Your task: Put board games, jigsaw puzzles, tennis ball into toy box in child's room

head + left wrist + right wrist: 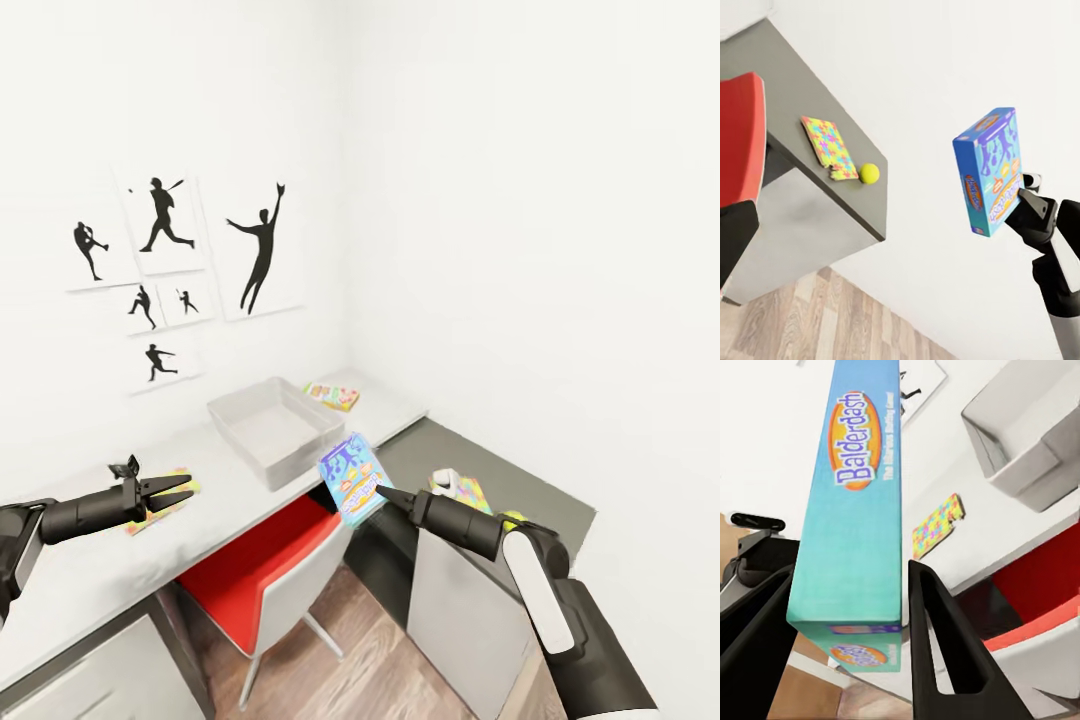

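The right pincer (380,492) is closed on a blue board game (353,477), held upright in the air over the gap just off the front edge of the desk (120,560), near the front corner of the toy box (272,428). The box's narrow edge reads "Balderdash" in white-edged purple letters on an orange oval; the smaller line beside it is too blurred to read. Its blue face carries purple figures and another orange oval.

The left pincer (172,491) hangs over the light desk top with its fingers spread and nothing between them, above a jigsaw puzzle (165,500) lying near the front edge. The toy box stands farther back on the same top. Behind it, toward the back corner by the wall, lies a second board game (333,396).

On the lower dark section of the desk lie another jigsaw puzzle (829,147) and, just beside its corner, the tennis ball (869,173). A red chair (262,565) stands tucked under the desk.
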You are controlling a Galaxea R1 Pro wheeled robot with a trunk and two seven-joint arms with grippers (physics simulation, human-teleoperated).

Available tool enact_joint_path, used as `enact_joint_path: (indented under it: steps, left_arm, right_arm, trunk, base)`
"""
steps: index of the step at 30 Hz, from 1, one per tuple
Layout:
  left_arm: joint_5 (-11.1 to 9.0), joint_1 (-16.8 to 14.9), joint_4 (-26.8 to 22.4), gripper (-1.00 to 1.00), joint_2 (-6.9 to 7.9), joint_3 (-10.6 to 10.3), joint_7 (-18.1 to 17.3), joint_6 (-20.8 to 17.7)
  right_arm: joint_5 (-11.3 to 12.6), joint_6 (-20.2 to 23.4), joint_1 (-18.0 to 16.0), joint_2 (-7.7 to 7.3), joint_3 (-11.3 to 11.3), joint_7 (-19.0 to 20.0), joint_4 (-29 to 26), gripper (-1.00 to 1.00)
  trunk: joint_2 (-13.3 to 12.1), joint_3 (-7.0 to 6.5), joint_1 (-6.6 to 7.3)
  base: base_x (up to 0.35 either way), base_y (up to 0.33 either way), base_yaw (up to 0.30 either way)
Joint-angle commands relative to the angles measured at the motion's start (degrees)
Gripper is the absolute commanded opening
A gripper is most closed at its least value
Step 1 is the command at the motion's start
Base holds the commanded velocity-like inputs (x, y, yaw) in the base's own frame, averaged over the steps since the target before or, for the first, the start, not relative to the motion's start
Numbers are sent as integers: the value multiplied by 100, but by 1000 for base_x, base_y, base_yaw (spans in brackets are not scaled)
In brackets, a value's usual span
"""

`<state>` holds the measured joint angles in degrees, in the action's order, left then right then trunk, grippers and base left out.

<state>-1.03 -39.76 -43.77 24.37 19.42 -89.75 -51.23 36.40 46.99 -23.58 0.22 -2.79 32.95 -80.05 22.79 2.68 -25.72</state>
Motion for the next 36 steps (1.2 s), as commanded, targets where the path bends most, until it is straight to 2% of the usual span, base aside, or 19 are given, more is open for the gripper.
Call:
enact_joint_path:
  steps: [1,21,36]
  left_arm:
    - [6,-5,0,100,0,0,-25,-61]
    - [-2,-5,0,100,-1,0,-25,-54]
    - [-6,-5,0,100,2,1,-25,-40]
  right_arm:
    - [25,39,-6,1,7,5,-3,-100]
    - [25,39,-7,-9,15,16,6,-100]
    - [34,36,-6,-12,15,21,7,-100]
  trunk:
    - [12,13,-6]
    - [12,13,-6]
    - [12,13,-6]
  base:
    - [277,-3,292]
    - [323,0,284]
    - [315,-28,45]
